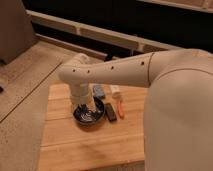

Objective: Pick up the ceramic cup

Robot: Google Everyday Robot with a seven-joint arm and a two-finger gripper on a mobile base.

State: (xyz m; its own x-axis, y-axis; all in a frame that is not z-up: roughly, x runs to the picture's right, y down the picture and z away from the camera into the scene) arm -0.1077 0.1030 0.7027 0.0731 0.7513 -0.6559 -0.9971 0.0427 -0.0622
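Note:
My arm [115,70] reaches from the right to the left across the wooden table [90,145]. My gripper [86,106] points straight down into or just above the wide black bowl [90,115] near the table's middle. I see no small cream-white ceramic cup; it is hidden by the arm and wrist or out of view.
To the right of the bowl lie a black oblong object [110,112] and an orange object [120,108]. Behind them are a blue-grey object [99,91] and a slim white bottle [115,90]. My arm's large shoulder [180,115] covers the right side. Speckled floor [20,100] lies to the left.

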